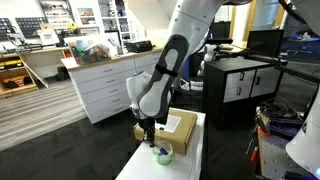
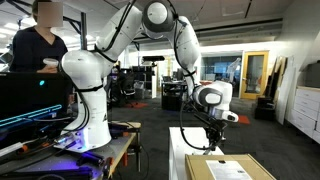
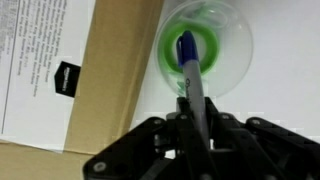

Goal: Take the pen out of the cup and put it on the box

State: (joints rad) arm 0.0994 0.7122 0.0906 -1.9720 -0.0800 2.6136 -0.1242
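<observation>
In the wrist view the translucent green cup [image 3: 208, 45] stands on the white tabletop, right beside the brown cardboard box [image 3: 105, 85] with its white label [image 3: 45, 60]. The silver-grey pen [image 3: 190, 70] stands in the cup with its blue end down inside, and its shaft rises up between my fingers. My gripper [image 3: 197, 125] is at one side of the cup's rim and shut on the pen's upper part. In an exterior view the gripper [image 1: 150, 138] hangs at the cup's rim, next to the box [image 1: 172, 127]. The box [image 2: 228, 168] and gripper [image 2: 210, 138] show in both exterior views.
The white table [image 1: 190, 150] is narrow, with its edges close to the cup. White drawer cabinets [image 1: 105, 88] and a black-and-white cabinet [image 1: 240, 85] stand behind it. A person [image 2: 40, 45] stands near the robot base [image 2: 90, 110].
</observation>
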